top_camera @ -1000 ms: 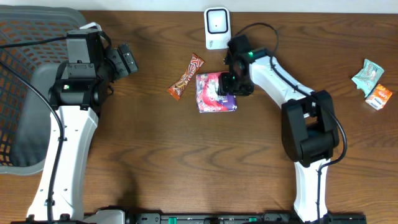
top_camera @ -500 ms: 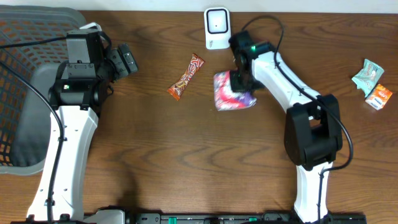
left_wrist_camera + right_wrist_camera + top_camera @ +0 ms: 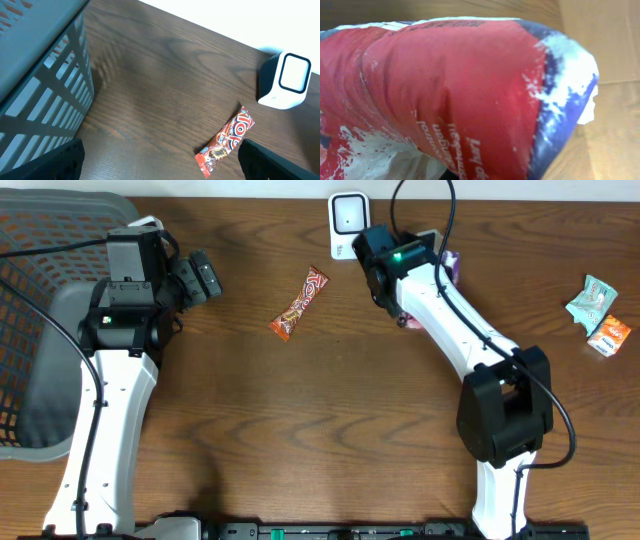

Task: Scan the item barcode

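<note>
Red, white and blue film fills the right wrist view: the snack packet (image 3: 460, 100), pinched in the clenched right gripper (image 3: 398, 285); seen from overhead, it hangs just right of the scanner (image 3: 348, 225), mostly hidden under the wrist, with only a purple edge showing past the arm; whether its barcode faces the scanner I cannot tell. Well left of the scanner, the left gripper (image 3: 205, 277) hovers with its jaws spread wide and nothing between them, next to the basket (image 3: 40, 240). An orange candy bar (image 3: 299, 303) lies flat on the wooden table (image 3: 300, 430), near the scanner's left side; two small packets (image 3: 598, 315) sit far to the scanner's right.
</note>
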`<state>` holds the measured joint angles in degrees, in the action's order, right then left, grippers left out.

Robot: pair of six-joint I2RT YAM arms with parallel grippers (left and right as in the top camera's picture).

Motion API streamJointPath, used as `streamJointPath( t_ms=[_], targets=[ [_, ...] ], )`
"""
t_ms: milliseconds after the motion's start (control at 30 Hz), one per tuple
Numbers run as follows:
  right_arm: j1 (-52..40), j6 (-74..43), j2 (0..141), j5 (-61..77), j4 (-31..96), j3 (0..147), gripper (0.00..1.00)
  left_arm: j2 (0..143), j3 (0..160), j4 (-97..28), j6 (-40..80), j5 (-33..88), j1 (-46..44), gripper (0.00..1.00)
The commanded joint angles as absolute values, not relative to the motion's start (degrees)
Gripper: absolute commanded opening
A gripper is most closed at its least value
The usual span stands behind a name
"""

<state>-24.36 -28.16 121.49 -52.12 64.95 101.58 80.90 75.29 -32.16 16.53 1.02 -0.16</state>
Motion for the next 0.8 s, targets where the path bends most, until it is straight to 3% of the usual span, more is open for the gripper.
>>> streamJointPath(
  t_ms=[0,533,767],
  targets=[
    [-23.6,-31.2,123.1,-57.3,64.6,98.7,0.01,81.2,76.0,-32.1,16.8,0.9,-0.2,0.98],
    [-37.6,-30.0,129.3,-48.8,62.8,97.0,0.01,81.2,76.0,-32.1,16.8,0.9,-0.2,0.98],
    [-46.0,-29.9,130.8,-49.6,61.7,98.0,0.2,81.2,76.0,-32.1,16.8,0.9,-0.2,0.98]
  ],
)
